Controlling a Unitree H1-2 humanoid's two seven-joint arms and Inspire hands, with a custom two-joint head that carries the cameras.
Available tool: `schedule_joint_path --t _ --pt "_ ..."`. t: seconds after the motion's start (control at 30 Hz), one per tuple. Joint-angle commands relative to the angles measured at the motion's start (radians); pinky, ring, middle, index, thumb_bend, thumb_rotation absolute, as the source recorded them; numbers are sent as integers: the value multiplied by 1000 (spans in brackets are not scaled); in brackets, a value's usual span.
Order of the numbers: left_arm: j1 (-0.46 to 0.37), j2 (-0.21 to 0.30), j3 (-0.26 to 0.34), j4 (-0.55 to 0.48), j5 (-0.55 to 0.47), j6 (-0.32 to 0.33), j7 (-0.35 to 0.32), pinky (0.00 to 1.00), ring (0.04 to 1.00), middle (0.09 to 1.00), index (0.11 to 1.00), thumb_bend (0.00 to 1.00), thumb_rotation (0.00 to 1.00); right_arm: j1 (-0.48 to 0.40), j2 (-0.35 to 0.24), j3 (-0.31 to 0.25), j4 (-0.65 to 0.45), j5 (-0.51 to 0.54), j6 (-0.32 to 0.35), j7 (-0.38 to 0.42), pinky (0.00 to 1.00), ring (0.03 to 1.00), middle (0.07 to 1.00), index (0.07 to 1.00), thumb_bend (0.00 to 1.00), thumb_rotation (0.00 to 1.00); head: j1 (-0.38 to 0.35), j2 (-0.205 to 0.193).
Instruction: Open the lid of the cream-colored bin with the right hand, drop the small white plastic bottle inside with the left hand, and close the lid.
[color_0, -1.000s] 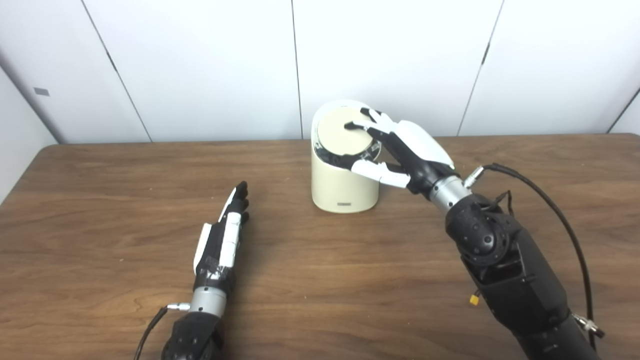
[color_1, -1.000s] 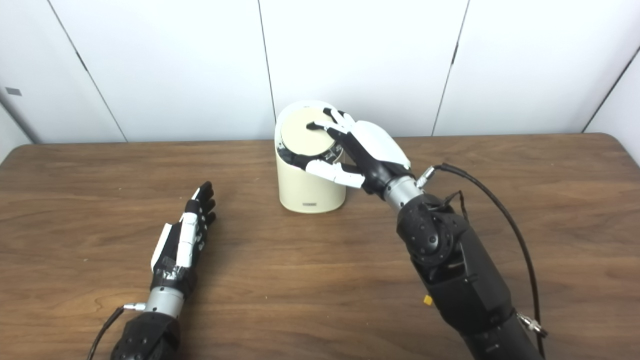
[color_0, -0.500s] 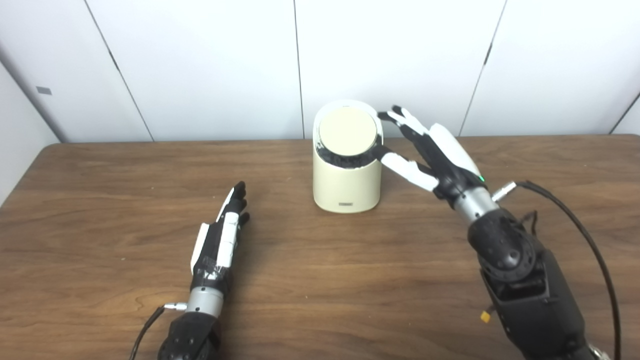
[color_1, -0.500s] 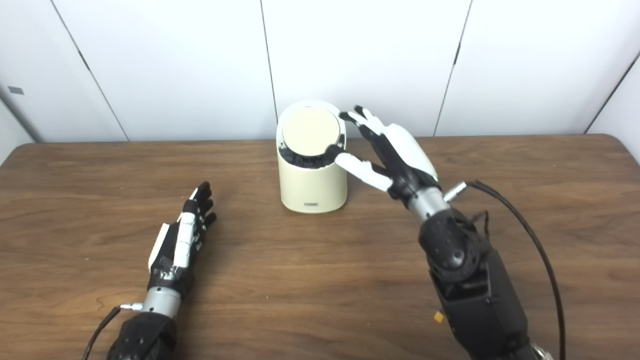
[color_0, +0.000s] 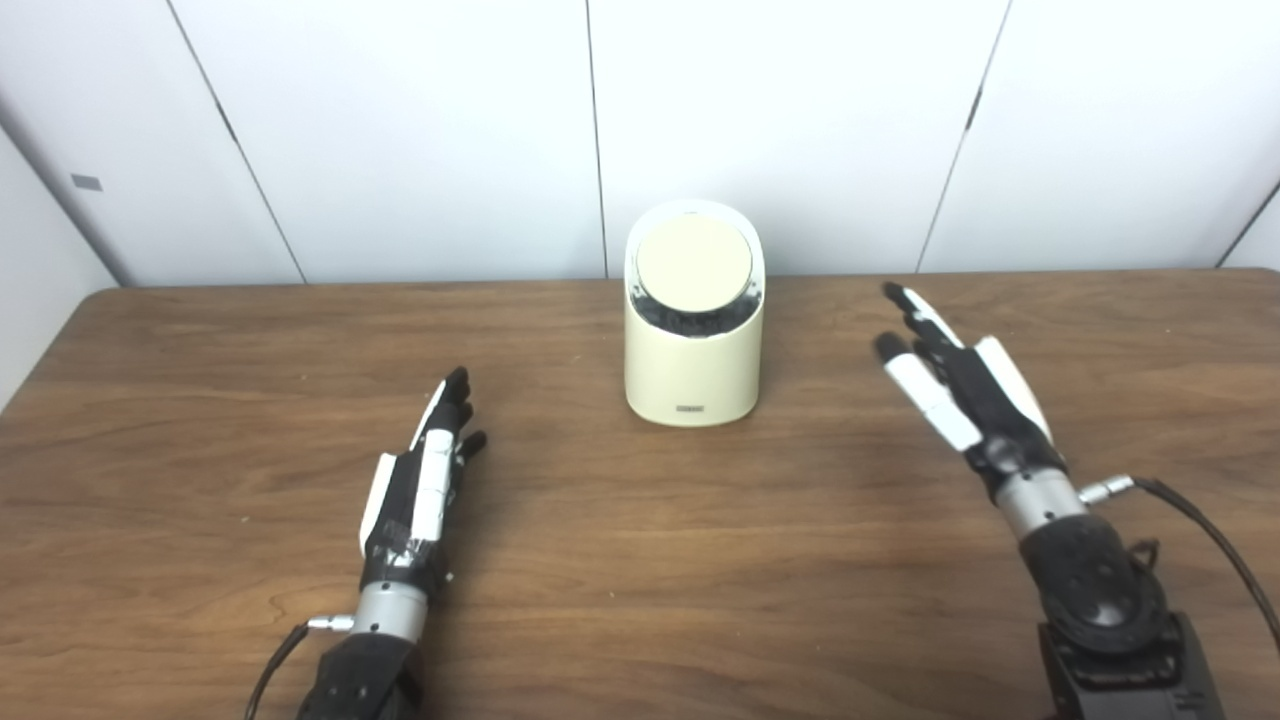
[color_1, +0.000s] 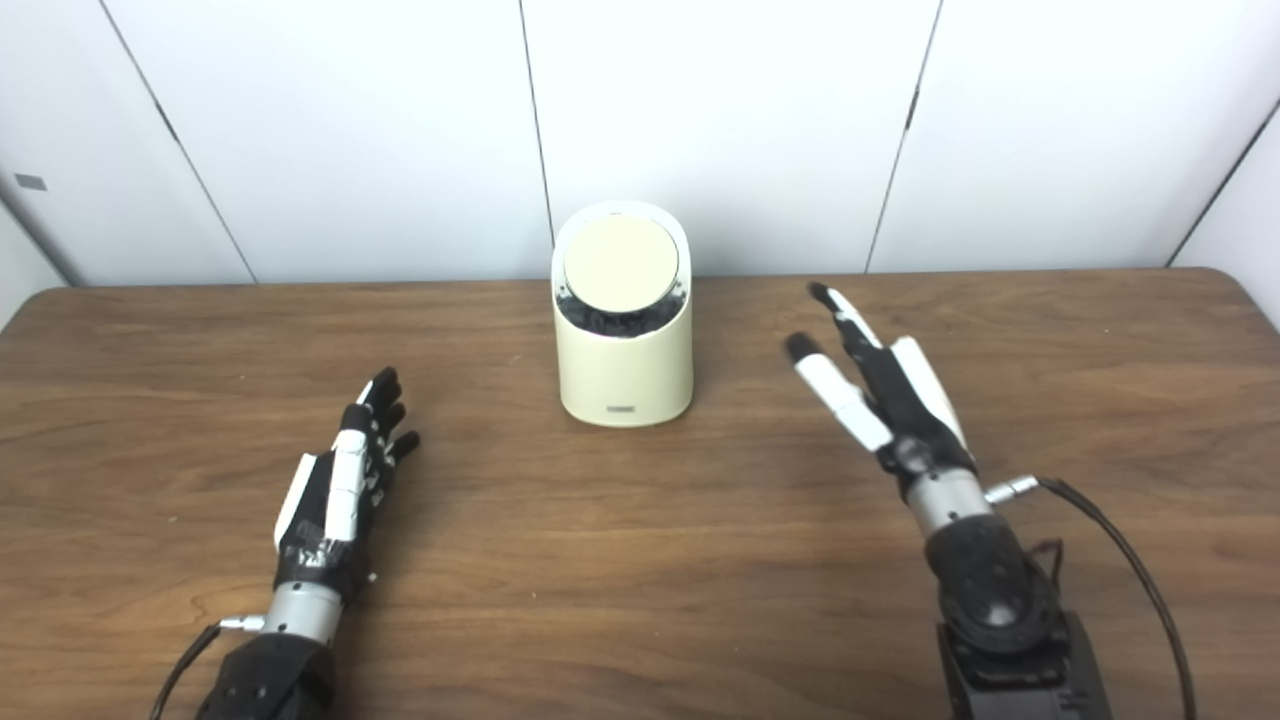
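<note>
The cream-colored bin stands upright near the table's far middle, its round lid seated flat in the slanted top. My right hand hovers open to the right of the bin, well apart from it, fingers stretched toward the wall. My left hand rests open and empty on the table, left of and nearer than the bin. No small white bottle shows in either view.
A brown wooden table fills the view, ending at white wall panels just behind the bin. A black cable trails from my right wrist.
My right hand left the bin's lid and drew back right and toward me, fingers spread. The lid settled flat. My left hand slid slightly back and left.
</note>
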Motion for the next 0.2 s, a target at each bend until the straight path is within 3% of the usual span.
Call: schedule_joint_path --t 0.0,0.17 --pt "2 15 15 -40 -14 -34 -5 1000 1000 1000 1000 638 1000 -5 17 -23 -2 92 -65 -6 998 999 998 979 599 1000 -1 2" --pt "44 18 51 -16 -62 -139 -18 1000 1000 1000 1000 631 1000 54 33 -73 56 232 -128 -12 1000 1000 1000 995 628 1000 -9 7"
